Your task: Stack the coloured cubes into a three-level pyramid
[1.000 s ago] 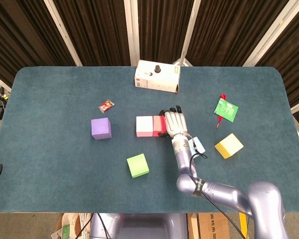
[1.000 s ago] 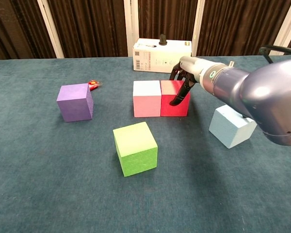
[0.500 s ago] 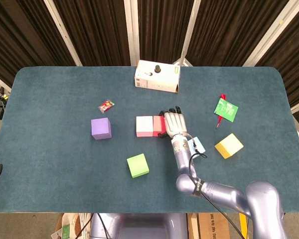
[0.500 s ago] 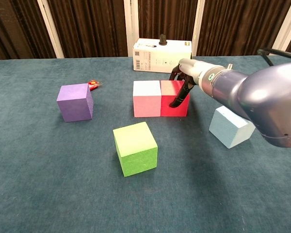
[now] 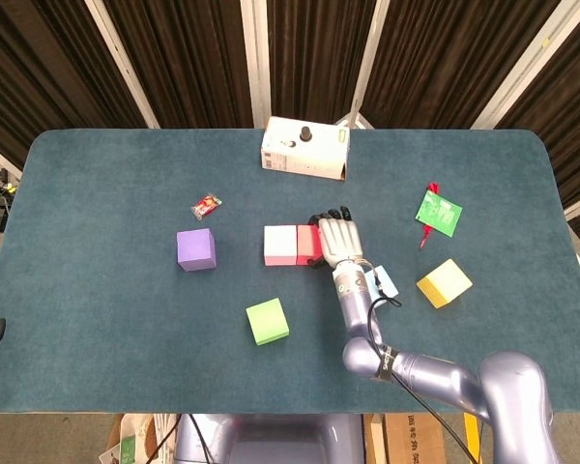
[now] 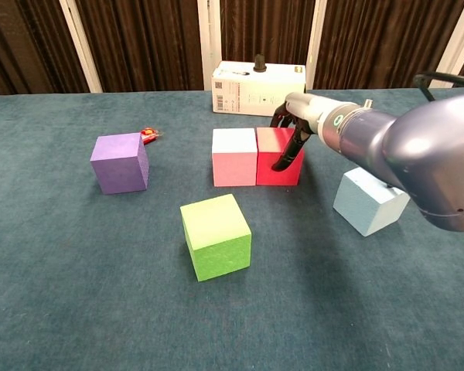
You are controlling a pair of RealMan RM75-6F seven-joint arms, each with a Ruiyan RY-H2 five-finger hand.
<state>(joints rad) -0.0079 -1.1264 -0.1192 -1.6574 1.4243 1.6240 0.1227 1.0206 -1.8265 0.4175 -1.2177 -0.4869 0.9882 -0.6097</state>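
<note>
The right robot hand (image 5: 336, 242) (image 6: 290, 139) lies over the red cube (image 5: 306, 245) (image 6: 278, 157), fingers curled down around its top and near face, gripping it. That cube sits flush against the pink cube (image 5: 280, 245) (image 6: 234, 158) to its left. The light blue cube (image 6: 369, 201) rests near the wrist, the yellow cube (image 5: 444, 283) farther out on the same side. The green cube (image 5: 268, 321) (image 6: 216, 236) and purple cube (image 5: 196, 249) (image 6: 120, 162) stand well apart across the tabletop (image 5: 97, 290). The left robot hand is barely in sight.
</note>
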